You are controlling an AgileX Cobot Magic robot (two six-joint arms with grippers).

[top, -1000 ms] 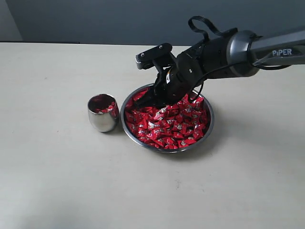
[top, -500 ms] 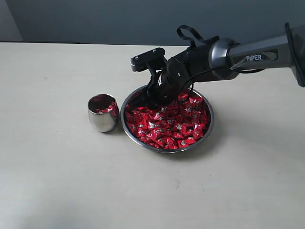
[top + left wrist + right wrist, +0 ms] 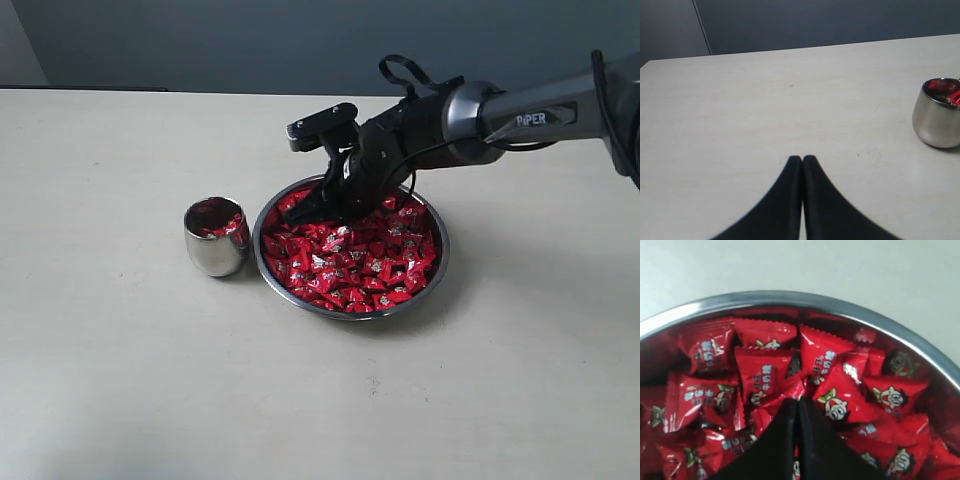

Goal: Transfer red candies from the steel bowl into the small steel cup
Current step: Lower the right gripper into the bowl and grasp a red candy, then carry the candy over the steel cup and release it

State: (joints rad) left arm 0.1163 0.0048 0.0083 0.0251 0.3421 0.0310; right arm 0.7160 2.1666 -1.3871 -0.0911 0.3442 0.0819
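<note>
Nearest to you, the table (image 3: 150, 400) lay bare and pale. Beyond that strip stood the steel bowl (image 3: 347, 315), and the small steel cup (image 3: 213, 250) sat just beside its left rim, upright, with a few red wrappers showing inside it. The red candies (image 3: 365, 262) filled the bowl in a loose heap across its whole floor.

Your right gripper (image 3: 298, 213) was down in the far left part of the bowl, with its tips at the top of the heap. In the right wrist view its fingers (image 3: 782, 440) were pressed together, with only a hairline between them. The tips lay against the candies, wrappers crowding both sides, and no candy showed clamped between them (whether a wrapper edge was caught there cannot be told). The right arm (image 3: 480, 110) ran back from the bowl towards the far right, above the table.

Your left gripper (image 3: 802, 159) appeared only in its own wrist view. Its fingers were pressed together on nothing, high over bare table and well apart from the cup. Farthest back, a dark wall (image 3: 200, 40) closed the scene.
</note>
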